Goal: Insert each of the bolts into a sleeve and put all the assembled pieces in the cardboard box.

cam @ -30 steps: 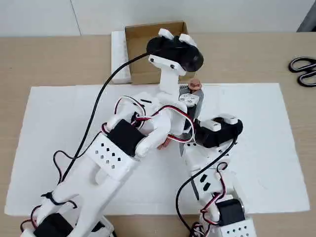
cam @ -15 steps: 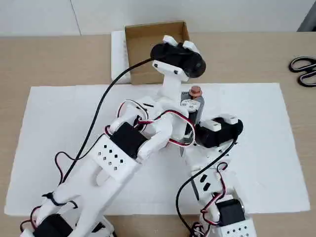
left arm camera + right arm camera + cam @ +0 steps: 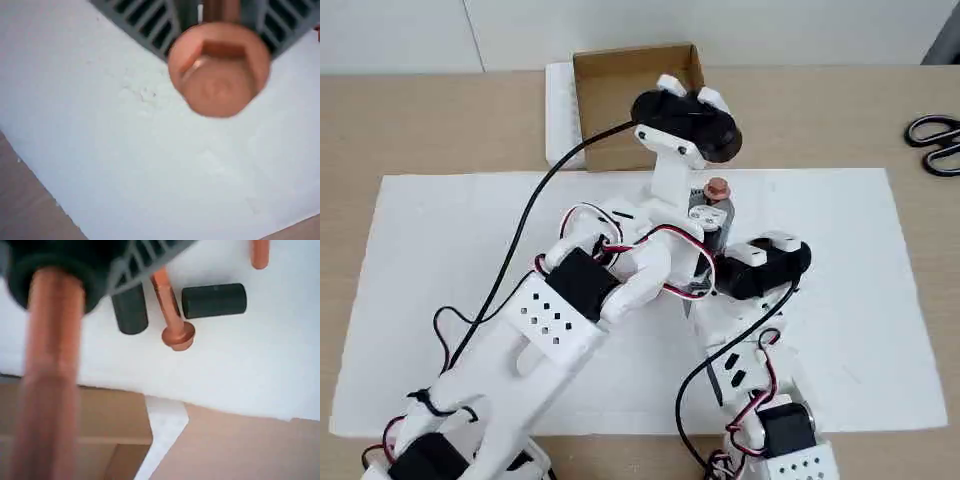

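**Q:** So, what stage of the task does this figure show?

**A:** Mid-task, by judgement. The cardboard box (image 3: 610, 90) stands at the far edge of the white sheet (image 3: 440, 260). No assembled piece shows in the part of it that the arm leaves uncovered. One bolt (image 3: 717, 188) is paired with a sleeve (image 3: 47, 262): in the right wrist view its copper shaft runs out of that dark sleeve. How deep it sits cannot be told. Loose on the sheet lie a loose sleeve (image 3: 130, 310), a loose bolt (image 3: 172, 315), a second loose sleeve (image 3: 214, 300) and the tip of a further bolt (image 3: 260, 252). These are left to assemble, and all the boxing appears left to do.

**Q:** And where does the bolt lie relative to each end effector?

**A:** Left end effector (image 3: 210, 15): closed on the bolt, as far as can be judged. The shaft passes between its ribbed grey fingers (image 3: 140, 20), and the flanged head sits just past them. Right end effector (image 3: 107, 275): narrow and holding the sleeve, with the bolt's shaft passing through it. In the high view the bolt stands upright, head uppermost, between the two wrists and near the box but outside it. Scissors (image 3: 935, 145) lie on the tabletop (image 3: 420, 120), well apart from the work and not involved.
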